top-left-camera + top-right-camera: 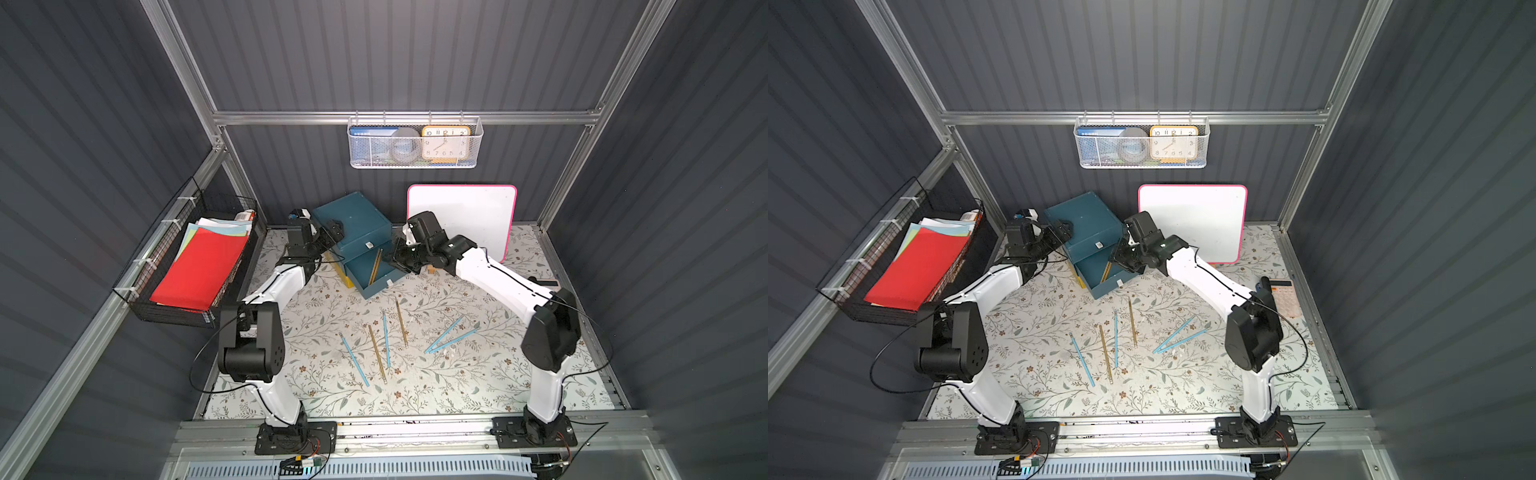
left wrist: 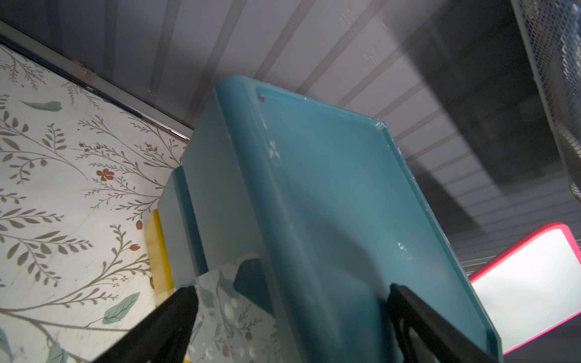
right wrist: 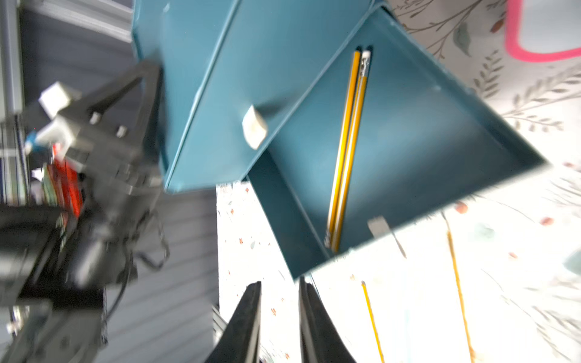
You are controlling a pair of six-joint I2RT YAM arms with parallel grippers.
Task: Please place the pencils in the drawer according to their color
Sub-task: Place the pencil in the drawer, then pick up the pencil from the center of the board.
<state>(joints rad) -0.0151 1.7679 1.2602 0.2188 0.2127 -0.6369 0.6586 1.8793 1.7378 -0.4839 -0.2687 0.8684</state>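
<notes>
Right gripper point(image 3: 280, 284) hangs just off the open drawer point(image 1: 376, 289) of the blue cabinet point(image 1: 353, 224), jaws parted by a narrow gap, nothing between them. Left gripper point(image 2: 290, 292) is spread wide at the cabinet's top edge, one finger on the lid and one down the side; I can't tell if it is really pinching. Two yellow pencils point(image 3: 345, 151) lie side by side in the drawer. Loose on the flowered mat point(image 1: 324, 299) are two more yellow pencils point(image 1: 377, 353) and four blue pencils point(image 1: 354, 359), two of which meet in a V near the right arm. No red ones in view. I expect them to handle light, stiff and slick, and to roll at a nudge. I'd grip across the shaft near mid-length, fingertips almost on the mat, and leave the V pair until last.
</notes>
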